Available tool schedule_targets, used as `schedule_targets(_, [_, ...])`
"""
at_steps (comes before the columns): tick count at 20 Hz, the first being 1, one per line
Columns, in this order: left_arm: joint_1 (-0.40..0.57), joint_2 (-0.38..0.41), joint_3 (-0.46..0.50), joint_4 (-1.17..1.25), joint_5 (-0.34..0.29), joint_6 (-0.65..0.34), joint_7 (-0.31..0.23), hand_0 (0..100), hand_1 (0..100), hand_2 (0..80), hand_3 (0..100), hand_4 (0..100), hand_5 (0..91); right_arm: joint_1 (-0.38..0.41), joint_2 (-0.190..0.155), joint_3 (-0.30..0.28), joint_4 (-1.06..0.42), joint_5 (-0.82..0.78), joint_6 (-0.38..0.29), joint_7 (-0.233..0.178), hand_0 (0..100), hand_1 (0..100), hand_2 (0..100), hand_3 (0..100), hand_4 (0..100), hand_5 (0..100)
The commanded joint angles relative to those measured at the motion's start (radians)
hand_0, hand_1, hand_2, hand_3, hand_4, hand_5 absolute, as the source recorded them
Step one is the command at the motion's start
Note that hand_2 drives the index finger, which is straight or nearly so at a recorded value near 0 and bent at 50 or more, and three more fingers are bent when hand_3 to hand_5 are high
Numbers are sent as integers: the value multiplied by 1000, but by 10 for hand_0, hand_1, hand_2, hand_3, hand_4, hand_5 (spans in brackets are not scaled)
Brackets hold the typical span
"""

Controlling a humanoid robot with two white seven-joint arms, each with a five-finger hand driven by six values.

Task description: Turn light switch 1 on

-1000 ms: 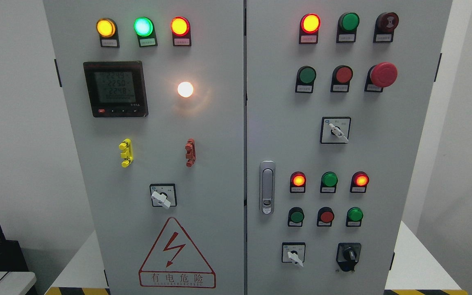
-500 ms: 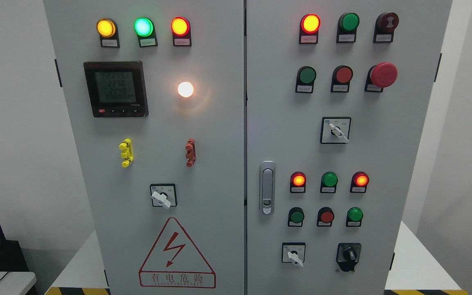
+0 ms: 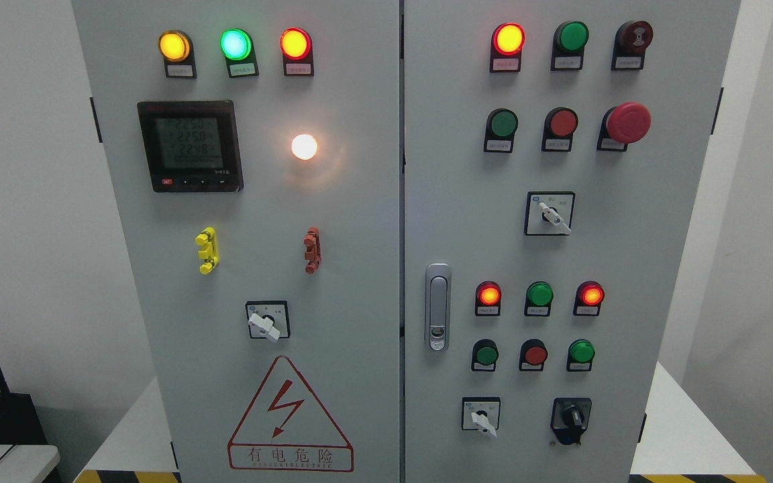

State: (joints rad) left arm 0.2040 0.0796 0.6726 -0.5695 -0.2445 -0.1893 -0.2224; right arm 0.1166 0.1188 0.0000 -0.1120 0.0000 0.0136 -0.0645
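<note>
Cabinet [image 3: 359, 268] fills the head view, grey, with two doors meeting at a vertical seam near the middle; neither robot hand shows, so whether the fingers are spread or curled cannot be told. Compared with a second ago nothing on the panel has moved; only the digits on the meter [image 3: 190, 145] at the upper left have flickered, and the whole view sits a hair differently. Below the meter a red-bordered warning triangle [image 3: 288, 416] with a lightning bolt marks the lower left door. A silver door handle [image 3: 437, 306] stands upright on the right door just beside the seam. At the upper right a red mushroom button [image 3: 627, 122] juts out. Right of the meter a white lamp [image 3: 304, 146] glows as before. Which control is light switch 1 cannot be read from the labels; candidates are the white-handled rotary switch [image 3: 266, 320] on the left door above the triangle, one [image 3: 549, 213] mid right door, and one [image 3: 481, 414] at its lower part, beside a black knob [image 3: 570, 419]. Lit amber [image 3: 174, 45], green [image 3: 235, 43] and red [image 3: 294, 43] lamps crown the left door.
</note>
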Motion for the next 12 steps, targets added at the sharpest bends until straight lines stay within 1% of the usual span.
schedule_targets(1, [-45, 74, -263, 473, 17, 30, -11, 323, 156, 0, 0, 0, 0, 0, 1, 17, 0, -25, -1, 0, 120, 389, 0, 0, 0, 0])
schedule_targets(3, [-69, 52, -291, 474, 19, 41, -3, 327, 152, 0, 0, 0, 0, 0, 1, 17, 0, -25, 0, 0, 120, 389, 0, 0, 0, 0])
schedule_targets(5, [-95, 28, -326, 476, 24, 93, -2, 330, 141, 0, 0, 0, 0, 0, -1, 17, 0, -25, 0, 0, 120, 389, 0, 0, 0, 0])
schedule_targets(6, [-117, 20, -329, 477, 24, 122, 3, 330, 137, 0, 0, 0, 0, 0, -1, 17, 0, -25, 0, 0, 120, 389, 0, 0, 0, 0])
schedule_targets(7, [-137, 9, -329, 477, 24, 145, 20, 332, 120, 0, 0, 0, 0, 0, -1, 17, 0, -25, 0, 0, 120, 389, 0, 0, 0, 0])
schedule_targets(9, [-158, -14, -347, 479, 21, 159, 80, 333, 106, 0, 0, 0, 0, 0, -1, 17, 0, -25, 0, 0, 120, 389, 0, 0, 0, 0])
schedule_targets(12, [-161, -46, -419, 477, 22, 189, 98, 337, 96, 0, 0, 0, 0, 0, -1, 17, 0, -25, 0, 0, 120, 389, 0, 0, 0, 0])
